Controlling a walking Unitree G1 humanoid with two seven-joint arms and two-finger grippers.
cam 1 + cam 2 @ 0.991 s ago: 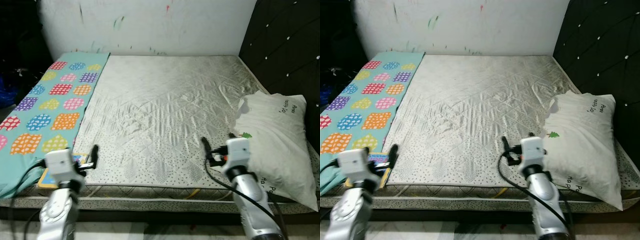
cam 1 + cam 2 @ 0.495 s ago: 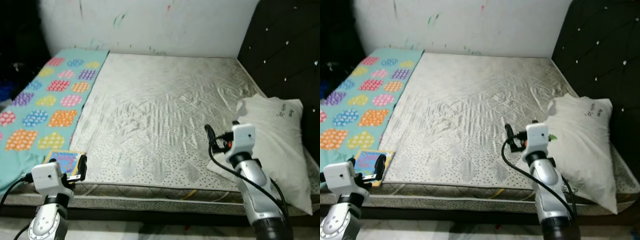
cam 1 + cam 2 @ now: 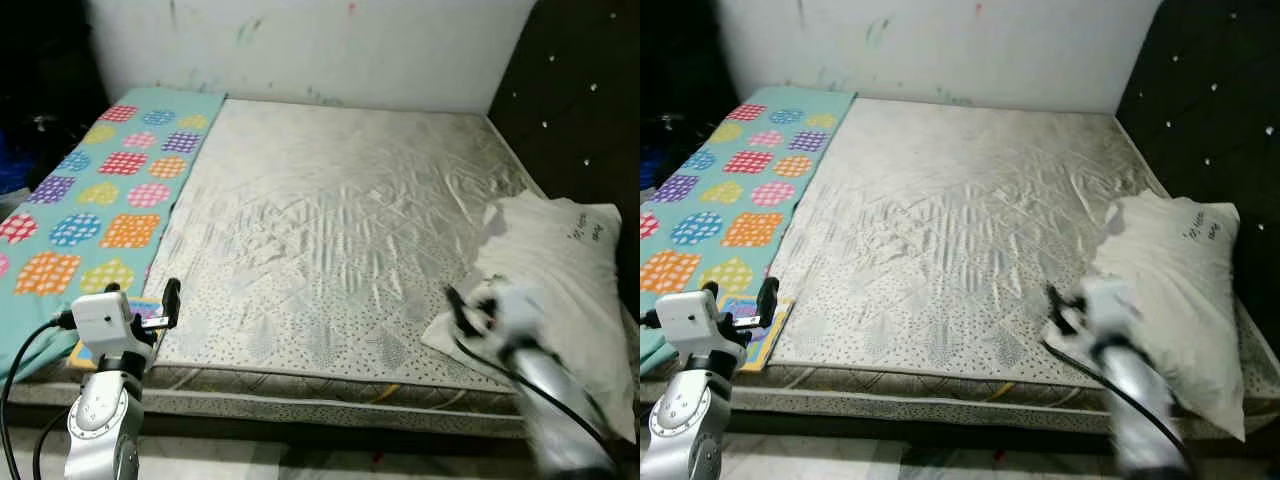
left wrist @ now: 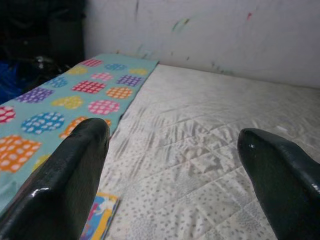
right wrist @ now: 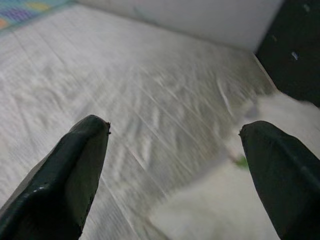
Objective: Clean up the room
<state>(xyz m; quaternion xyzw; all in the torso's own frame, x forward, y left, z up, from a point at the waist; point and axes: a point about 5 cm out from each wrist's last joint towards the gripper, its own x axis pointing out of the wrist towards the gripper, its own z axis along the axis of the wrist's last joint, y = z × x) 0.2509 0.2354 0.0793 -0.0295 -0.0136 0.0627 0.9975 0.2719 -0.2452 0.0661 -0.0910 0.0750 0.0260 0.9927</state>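
Observation:
A white pillow [image 3: 550,265] lies askew on the right side of the bare silver quilted mattress [image 3: 330,210]. A small colourful book [image 3: 147,312] rests at the mattress's near left corner, beside a teal blanket [image 3: 100,195] with bright patches. My left gripper [image 3: 140,298] hovers open just above the book, which also shows under its fingers in the left wrist view [image 4: 99,225]. My right gripper [image 3: 470,302], blurred, is open at the pillow's near left corner [image 5: 235,210], holding nothing.
A black tufted headboard [image 3: 580,110] runs along the bed's right side and a white marked wall [image 3: 320,50] stands behind. Dark clutter with something blue [image 3: 12,170] sits left of the bed. The mattress's front edge [image 3: 300,385] is close before me.
The camera has shifted slightly. My right arm has swung lower and rightward towards the pillow and is now blurred. My left gripper has risen a little over the book.

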